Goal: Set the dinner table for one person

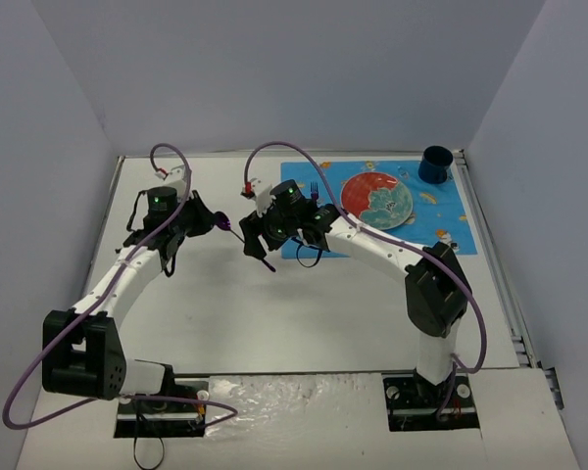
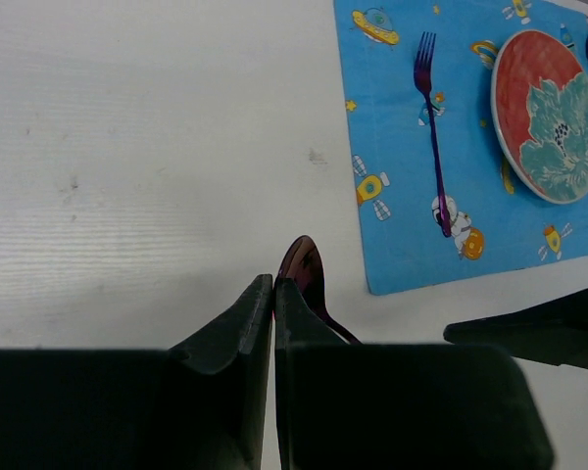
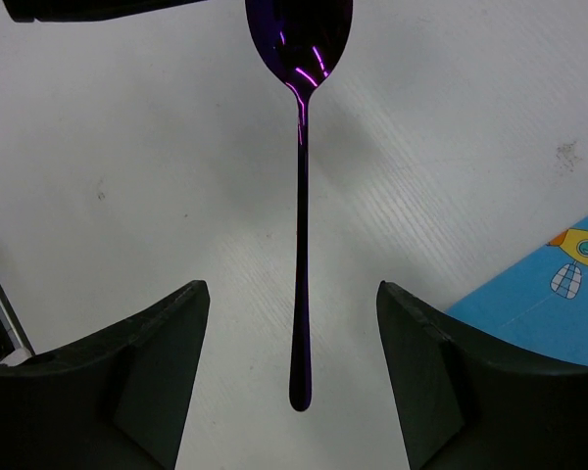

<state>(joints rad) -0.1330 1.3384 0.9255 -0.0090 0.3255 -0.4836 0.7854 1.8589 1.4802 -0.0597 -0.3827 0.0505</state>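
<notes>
Passing the purple spoon (image 3: 302, 196) above the tabletop (image 1: 225, 313) — left gripper (image 2: 274, 284) clamped on its bowl, right gripper (image 3: 292, 290) spread wide around its handle, not touching — plate (image 1: 376, 200), fork (image 2: 433, 137) and cup (image 1: 435, 164) already on the mat (image 2: 402, 245), only the spoon unplaced.

The worktop (image 1: 274, 313) is matte white, and the mat (image 2: 402, 235) on it is bright blue, printed with cartoon astronauts, rockets and planets in yellow, orange and white. The plate (image 2: 549, 113) has a coral-red ground with a teal flower, speckled dark at its heart; the fork (image 2: 433, 137) is metallic purple, the spoon (image 3: 301, 225) a glossy deep purple with bright violet glints, and the cup (image 1: 435, 164) dark blue. The left tool (image 2: 273, 286) and the right tool (image 3: 292, 289) are both plain black.
</notes>
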